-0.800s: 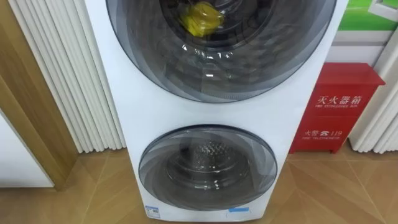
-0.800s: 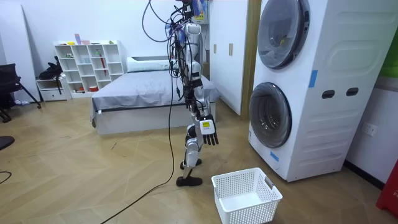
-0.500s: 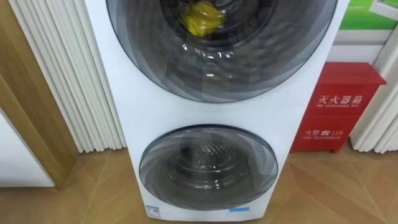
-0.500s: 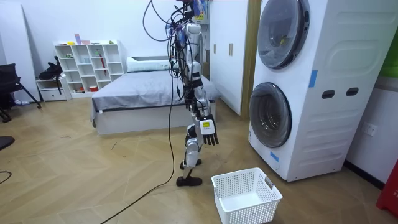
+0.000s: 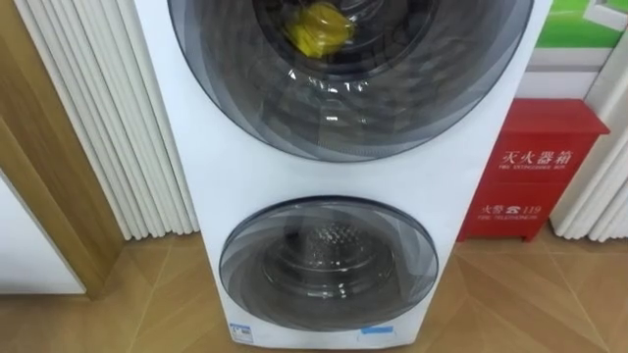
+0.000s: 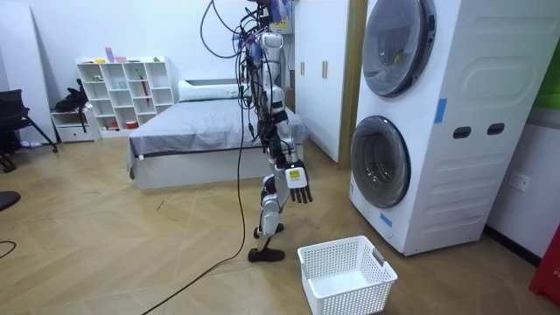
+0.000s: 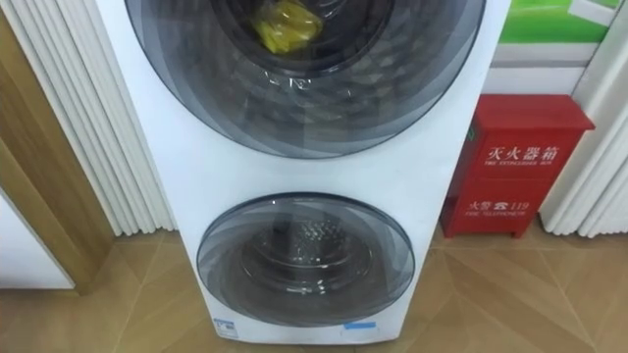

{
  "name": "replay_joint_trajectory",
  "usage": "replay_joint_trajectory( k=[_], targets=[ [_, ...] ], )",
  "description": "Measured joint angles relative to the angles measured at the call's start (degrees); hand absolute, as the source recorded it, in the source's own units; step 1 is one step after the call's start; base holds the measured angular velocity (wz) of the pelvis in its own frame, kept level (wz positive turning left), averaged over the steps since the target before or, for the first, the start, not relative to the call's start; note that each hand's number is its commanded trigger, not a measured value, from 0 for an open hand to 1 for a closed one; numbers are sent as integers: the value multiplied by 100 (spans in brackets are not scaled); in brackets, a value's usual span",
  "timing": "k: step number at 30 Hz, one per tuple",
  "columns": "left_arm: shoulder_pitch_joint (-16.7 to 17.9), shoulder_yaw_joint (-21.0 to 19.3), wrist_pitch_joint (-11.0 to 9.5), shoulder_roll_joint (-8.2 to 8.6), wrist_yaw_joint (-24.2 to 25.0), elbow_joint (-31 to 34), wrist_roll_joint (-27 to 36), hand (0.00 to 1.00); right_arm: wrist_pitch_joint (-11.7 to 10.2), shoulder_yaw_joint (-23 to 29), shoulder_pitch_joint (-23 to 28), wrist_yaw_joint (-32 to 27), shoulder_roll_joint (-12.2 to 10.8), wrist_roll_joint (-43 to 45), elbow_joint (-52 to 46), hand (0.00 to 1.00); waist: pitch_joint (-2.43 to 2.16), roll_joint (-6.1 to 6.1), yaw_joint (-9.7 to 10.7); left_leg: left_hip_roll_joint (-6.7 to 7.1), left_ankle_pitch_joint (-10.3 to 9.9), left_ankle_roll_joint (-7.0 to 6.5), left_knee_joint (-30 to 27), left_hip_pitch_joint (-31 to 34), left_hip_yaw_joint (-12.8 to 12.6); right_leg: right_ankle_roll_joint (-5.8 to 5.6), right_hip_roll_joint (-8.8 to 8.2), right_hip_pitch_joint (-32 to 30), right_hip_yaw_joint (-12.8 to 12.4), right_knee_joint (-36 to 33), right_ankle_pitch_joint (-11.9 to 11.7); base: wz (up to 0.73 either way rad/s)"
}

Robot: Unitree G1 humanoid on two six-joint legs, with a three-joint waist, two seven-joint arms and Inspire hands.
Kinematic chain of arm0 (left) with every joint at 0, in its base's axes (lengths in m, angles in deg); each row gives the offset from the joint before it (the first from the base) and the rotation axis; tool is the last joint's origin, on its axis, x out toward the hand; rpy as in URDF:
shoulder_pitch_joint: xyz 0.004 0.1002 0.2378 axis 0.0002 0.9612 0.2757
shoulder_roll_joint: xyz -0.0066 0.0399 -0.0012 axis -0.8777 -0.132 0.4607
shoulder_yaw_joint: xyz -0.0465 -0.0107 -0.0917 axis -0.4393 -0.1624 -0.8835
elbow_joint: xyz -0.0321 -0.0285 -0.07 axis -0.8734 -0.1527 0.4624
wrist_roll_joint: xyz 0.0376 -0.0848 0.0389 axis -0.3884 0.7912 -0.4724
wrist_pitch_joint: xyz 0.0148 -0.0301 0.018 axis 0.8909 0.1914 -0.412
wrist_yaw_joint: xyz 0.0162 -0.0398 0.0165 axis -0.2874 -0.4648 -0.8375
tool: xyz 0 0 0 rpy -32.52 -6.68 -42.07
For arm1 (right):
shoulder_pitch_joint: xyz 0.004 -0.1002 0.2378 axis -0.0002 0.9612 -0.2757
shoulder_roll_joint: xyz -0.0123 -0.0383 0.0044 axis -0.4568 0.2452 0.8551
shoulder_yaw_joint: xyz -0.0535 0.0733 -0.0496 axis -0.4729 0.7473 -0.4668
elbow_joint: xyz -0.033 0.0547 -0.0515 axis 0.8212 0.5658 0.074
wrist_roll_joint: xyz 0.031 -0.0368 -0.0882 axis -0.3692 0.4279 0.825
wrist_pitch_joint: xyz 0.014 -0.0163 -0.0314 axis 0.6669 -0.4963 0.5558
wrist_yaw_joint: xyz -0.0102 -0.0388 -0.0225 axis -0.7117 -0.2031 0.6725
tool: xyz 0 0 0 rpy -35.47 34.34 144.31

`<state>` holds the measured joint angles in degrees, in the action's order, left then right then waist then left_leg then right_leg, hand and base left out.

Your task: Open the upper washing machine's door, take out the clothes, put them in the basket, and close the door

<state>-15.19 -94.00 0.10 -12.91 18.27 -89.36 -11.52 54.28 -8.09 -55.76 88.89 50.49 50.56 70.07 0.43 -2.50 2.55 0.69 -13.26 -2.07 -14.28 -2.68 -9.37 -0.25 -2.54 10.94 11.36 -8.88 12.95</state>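
The robot stands upright on the wood floor, a short way from the washer [image 6: 455, 131], facing its two stacked round doors, with the bed [image 6: 192, 131] and a white shelf [image 6: 122, 83] behind it. In the room view its right hand [image 6: 297, 182] hangs low in front of its hip on the side toward the washer. The fingers are loose, spread a little and pointing down. The hand holds nothing and touches nothing, and it is well apart from both doors. The task's thing, a yellow cloth [image 5: 316, 27], lies inside the upper drum. It is seen through the glass of the upper door [image 5: 343, 108], near the top edge of the eye views. That door is closed, and reflections run across its dark glass. The lower door [image 5: 327, 257] is closed too, and behind it are a bare metal drum and its perforated back. A white basket [image 6: 346, 276] sits on the floor near the robot's feet, between the robot and the washer and touching neither. White ribbed slats [image 5: 98, 118] stand on the left of the washer in the eye views. A red box [image 5: 535, 167] stands against the wall on its right.
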Motion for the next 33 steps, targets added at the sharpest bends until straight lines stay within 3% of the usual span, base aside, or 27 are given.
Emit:
replay_joint_trajectory(
  k=[4, 9, 14, 16, 20, 25, 28, 33],
  targets=[
    [-175, -304, -89, -22, 0, -3, -7, 0, 12, 418, -830, -234, 144, 16, -865, 0, 5, -32, -29, 10, 10, -14, -11, 11, -12, 0, -7, 10, 25, 5, 0, -1],
    [-154, -246, -78, -220, -8, 23, -15, 0, -18, 449, -1630, -476, 443, -45, -2291, 0, -20, -124, -143, 13, 18, -6, -52, 19, 9, 0, 8, 1, 67, -15, 0, 3],
    [-51, -254, 168, -302, 14, 6, -32, 0, -8, 520, -2475, -730, 576, 62, -2990, 0, -32, -297, -222, 16, 23, -3, -42, 36, 35, 0, 13, -13, 98, 1, 0, 4],
    [-55, -246, 175, -302, 42, 14, -36, 0, -7, 518, -2644, -807, 607, 54, -3201, 0, -54, -325, -283, 22, 23, -3, -53, 90, 64, 0, 12, -61, 93, -1, -1, 3],
    [-64, -241, 241, -310, 104, 120, -59, 0, 23, 428, -3185, -980, 777, 41, -3582, 0, -58, -334, -345, 38, 25, -5, -31, 131, 149, 0, 13, -97, 144, 4, -1, 8],
    [-61, -248, 359, -329, 104, 183, -61, 0, 147, 385, -3347, -1188, 951, 75, -3752, 0, -61, -325, -413, 50, 26, -3, -7, 120, 205, 0, 1, -95, 291, 4, -3, -1],
    [-46, -318, 403, -337, 104, 190, -64, 0, 244, 385, -3527, -1286, 1141, -40, -3752, 0, -89, -275, -437, 60, 29, -2, 83, 75, 199, 0, -10, -94, 312, 6, -3, -4],
    [-20, -369, 450, -357, 104, 186, -64, 0, 266, 385, -3536, -1371, 1254, -476, -3711, 0, -80, -292, -478, 74, 45, -8, 141, 22, 198, -1, -23, -77, 342, 5, -3, -2]
  ],
)
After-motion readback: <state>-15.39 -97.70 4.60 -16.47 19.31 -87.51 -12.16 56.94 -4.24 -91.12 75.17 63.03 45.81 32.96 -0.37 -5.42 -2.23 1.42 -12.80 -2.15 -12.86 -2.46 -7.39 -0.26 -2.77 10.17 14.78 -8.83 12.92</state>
